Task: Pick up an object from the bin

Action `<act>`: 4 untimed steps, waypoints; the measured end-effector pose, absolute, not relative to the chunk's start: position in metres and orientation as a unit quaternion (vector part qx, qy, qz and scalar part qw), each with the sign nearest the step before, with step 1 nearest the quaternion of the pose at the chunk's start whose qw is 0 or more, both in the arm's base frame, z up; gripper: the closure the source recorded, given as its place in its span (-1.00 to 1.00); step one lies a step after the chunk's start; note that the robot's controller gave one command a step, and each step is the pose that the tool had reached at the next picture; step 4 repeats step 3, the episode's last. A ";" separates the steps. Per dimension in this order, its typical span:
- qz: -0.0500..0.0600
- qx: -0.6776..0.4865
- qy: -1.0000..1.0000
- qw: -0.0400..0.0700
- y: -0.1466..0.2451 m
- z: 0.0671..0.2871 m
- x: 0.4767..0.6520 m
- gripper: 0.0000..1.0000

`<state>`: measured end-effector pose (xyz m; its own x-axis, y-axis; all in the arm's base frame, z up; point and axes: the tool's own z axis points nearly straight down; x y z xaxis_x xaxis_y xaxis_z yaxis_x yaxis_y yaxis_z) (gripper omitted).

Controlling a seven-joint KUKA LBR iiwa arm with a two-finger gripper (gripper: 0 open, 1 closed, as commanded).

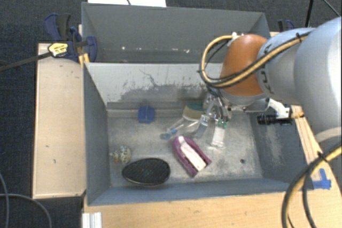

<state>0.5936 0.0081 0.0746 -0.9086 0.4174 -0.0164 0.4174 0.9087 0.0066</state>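
— Where is the arm at this moment?

— It comes in from 3 o'clock. Its orange cover is above the back right part of the bin. The jaws hang under this cover, low over the bin floor, at about 2 o'clock from the floor's middle.

— Are the jaws spread or pressed together?

— I cannot tell; the wrist hides them too much.

— Which thing is nearest to them?

— A small clear bottle. It lies on the floor just at 6 o'clock from the jaws. I cannot say if they touch it. At 9 o'clock from the jaws lies a clear plastic piece, and at 10 o'clock a pale round lid, near the back wall.

— And the other things?

— A purple and white packet lies close to the middle, tilted. A black oval brush is at 8 o'clock by the front wall, a small speckled ball at 9 o'clock, and a blue block at 10 o'clock. These three are well apart from the jaws.
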 end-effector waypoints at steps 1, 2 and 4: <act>0.000 0.062 0.998 0.009 0.049 0.075 0.596 -1.00; 0.000 0.062 0.998 0.009 0.050 0.075 0.596 1.00; 0.000 -0.076 0.997 0.005 0.048 0.200 0.593 1.00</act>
